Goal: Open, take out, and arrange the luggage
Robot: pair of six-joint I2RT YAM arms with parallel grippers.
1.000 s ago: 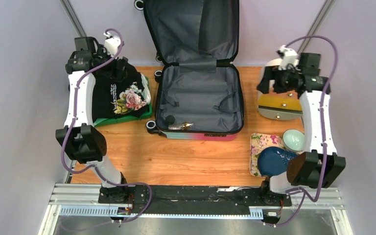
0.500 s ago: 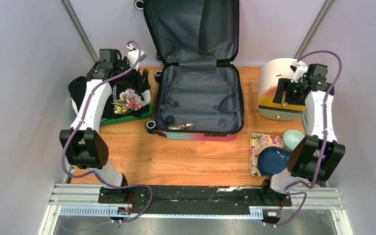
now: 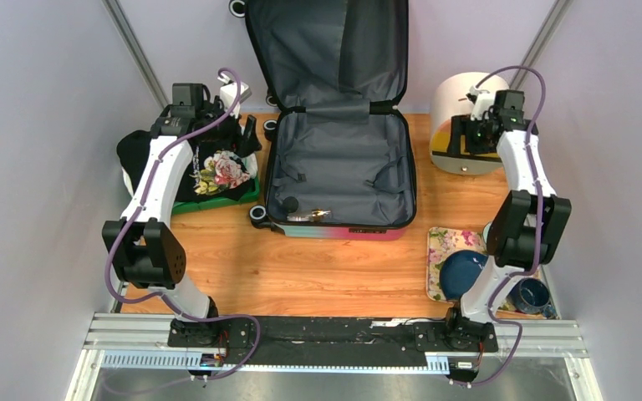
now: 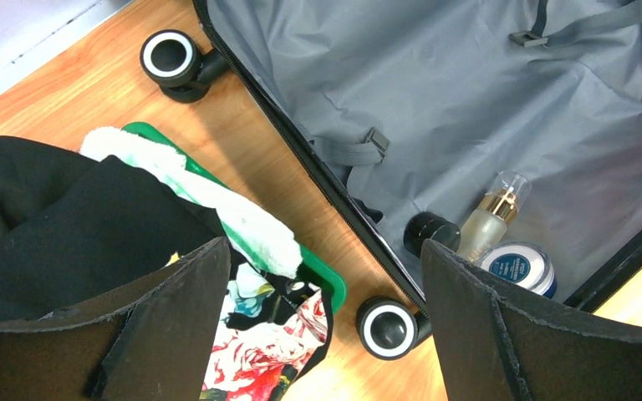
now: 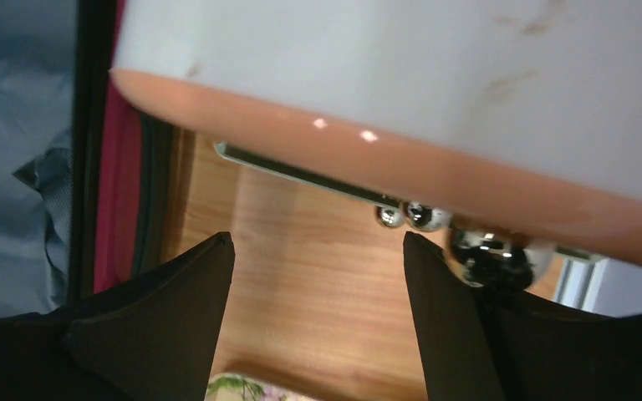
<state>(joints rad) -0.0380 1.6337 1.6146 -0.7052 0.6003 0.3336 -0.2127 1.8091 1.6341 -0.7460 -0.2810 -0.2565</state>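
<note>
The luggage (image 3: pixel 338 171) lies open mid-table, its lid leaning on the back wall and its grey lining (image 4: pixel 468 100) bare. A perfume bottle (image 4: pixel 493 219), a white jar (image 4: pixel 518 266) and a black cap (image 4: pixel 430 230) lie in its near left corner. My left gripper (image 3: pixel 247 134) (image 4: pixel 324 246) is open and empty, hovering between the clothes pile and the luggage's left wall. My right gripper (image 3: pixel 460 138) (image 5: pixel 318 242) is open against the front of the cream-and-orange container (image 3: pixel 460 104) (image 5: pixel 401 83), nothing between its fingers, and the container's metal latch (image 5: pixel 418 215) is by the right fingertip.
A green tray (image 3: pixel 217 200) (image 4: pixel 322 280) left of the luggage holds a black floral garment (image 3: pixel 217 171) and a white towel (image 4: pixel 217 209). Luggage wheels (image 4: pixel 387 327) stick out beside it. At front right are a floral tray (image 3: pixel 447 246), a blue plate (image 3: pixel 461 274) and a dark mug (image 3: pixel 533 294).
The cream-and-orange container has shifted back and to the left with my right gripper at it. My left gripper swung right from the back-left corner toward the luggage, then held still.
</note>
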